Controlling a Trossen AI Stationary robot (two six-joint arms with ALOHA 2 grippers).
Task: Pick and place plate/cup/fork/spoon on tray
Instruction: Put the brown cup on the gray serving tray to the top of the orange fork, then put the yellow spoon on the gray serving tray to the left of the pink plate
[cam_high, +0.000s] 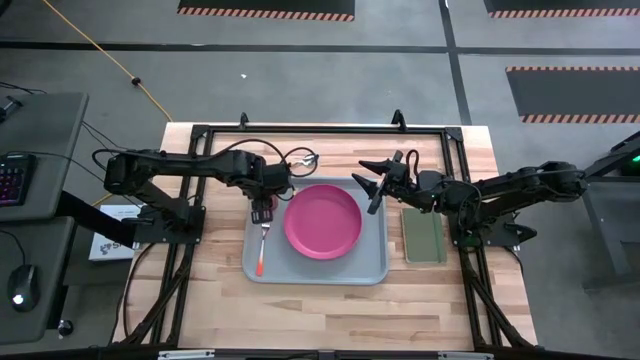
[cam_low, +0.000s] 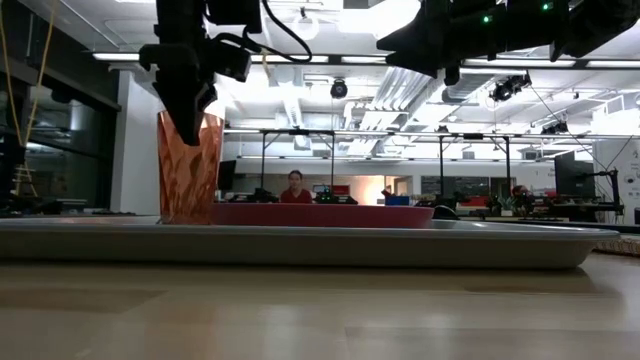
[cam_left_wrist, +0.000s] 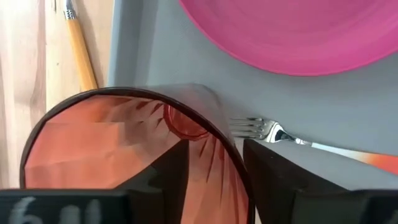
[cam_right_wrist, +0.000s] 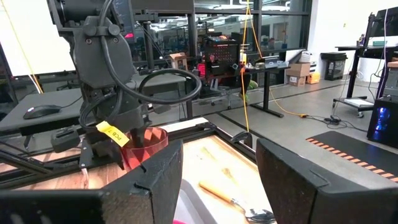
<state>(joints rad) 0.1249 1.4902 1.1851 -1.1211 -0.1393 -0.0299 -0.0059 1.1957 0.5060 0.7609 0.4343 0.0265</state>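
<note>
On the tray (cam_high: 375, 268), left tool (cam_high: 263, 207) has let go of the cup (cam_low: 189, 168) rim; withdraw gently, clear of the fork (cam_high: 263, 245). Right tool (cam_high: 378, 182) waits wide.

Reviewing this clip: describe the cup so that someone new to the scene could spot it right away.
Start at the pale blue-grey tray mid-table. The pink plate fills its middle; a fork lies along its left edge. At the fork's head stands the cup, its rim between the left gripper's open fingers: the only tall, ribbed, translucent red-orange thing.
</note>
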